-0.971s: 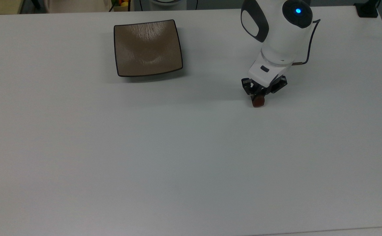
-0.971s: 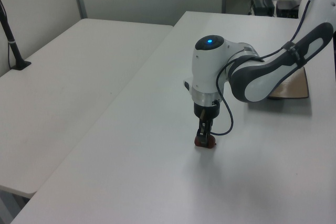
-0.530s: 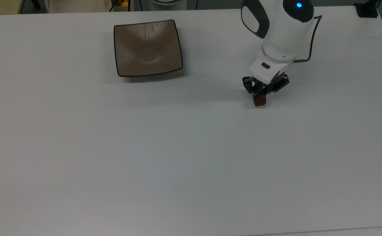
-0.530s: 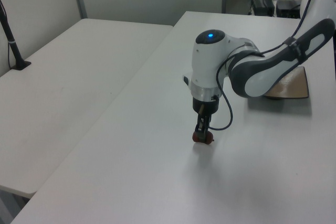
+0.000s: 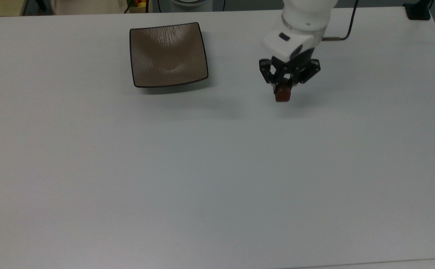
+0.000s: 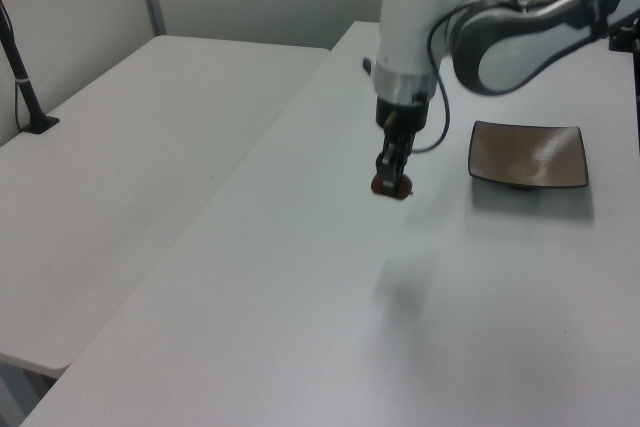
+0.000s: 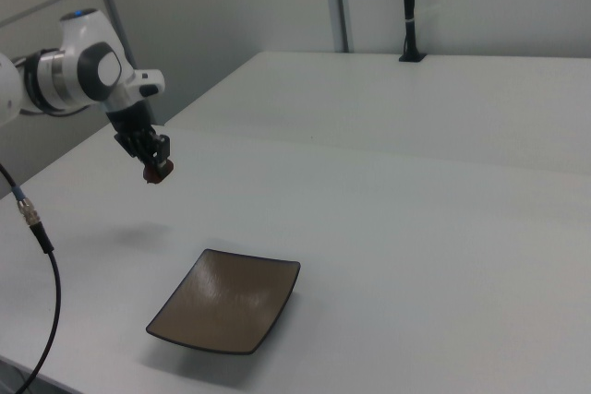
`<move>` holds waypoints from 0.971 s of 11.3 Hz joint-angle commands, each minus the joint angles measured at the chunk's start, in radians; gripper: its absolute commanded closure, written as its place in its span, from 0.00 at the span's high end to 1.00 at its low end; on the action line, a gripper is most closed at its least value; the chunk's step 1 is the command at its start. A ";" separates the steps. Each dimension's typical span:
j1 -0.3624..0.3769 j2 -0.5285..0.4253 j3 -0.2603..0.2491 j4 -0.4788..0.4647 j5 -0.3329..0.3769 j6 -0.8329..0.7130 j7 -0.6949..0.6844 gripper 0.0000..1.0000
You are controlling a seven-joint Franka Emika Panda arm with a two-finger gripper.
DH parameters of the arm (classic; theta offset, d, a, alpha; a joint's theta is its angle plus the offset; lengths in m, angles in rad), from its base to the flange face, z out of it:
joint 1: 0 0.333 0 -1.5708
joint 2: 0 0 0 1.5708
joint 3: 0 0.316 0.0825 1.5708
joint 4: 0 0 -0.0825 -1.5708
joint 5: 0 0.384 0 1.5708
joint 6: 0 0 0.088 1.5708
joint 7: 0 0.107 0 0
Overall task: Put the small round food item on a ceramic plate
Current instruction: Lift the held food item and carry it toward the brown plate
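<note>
The counter (image 5: 202,179) is a broad white surface, bare around the work. The ceramic plate (image 5: 168,54) sits flat on it toward the top view's upper left; nothing lies in it.

The arm (image 6: 500,32) reaches in from the left view's upper right, its wrist turned straight down so the pincer (image 5: 283,89) points at the counter. I read it as raised: in the left view a soft shadow lies on the counter well below the load, with clear air between.

The pincer is clamped on the small round food item (image 5: 283,95), which hangs at the very fingertips, to the top view's right of the plate and well apart from it. The same hold shows in the right view, item (image 7: 158,171) under pincer (image 7: 154,161).

Risks, in my judgement:
- The item is glossy and rounded, held only at the tips; a brisk sideways carry could let it slip out and fall short of the plate.
- Released from height, it may roll or bounce over the shallow rim.
- Descending too near the upturned corners could knock the plate.
</note>
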 commanded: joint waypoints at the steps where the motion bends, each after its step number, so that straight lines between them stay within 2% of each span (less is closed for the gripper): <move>1: -0.046 -0.136 -0.019 -0.030 0.101 -0.145 -0.151 0.29; 2: -0.069 -0.173 -0.032 -0.028 0.137 -0.208 -0.226 0.29; 7: -0.170 -0.294 -0.049 -0.035 0.175 -0.419 -0.446 0.29; 9: -0.196 -0.313 -0.066 -0.045 0.175 -0.476 -0.474 0.29; 11: -0.227 -0.342 -0.066 -0.108 0.174 -0.494 -0.524 0.29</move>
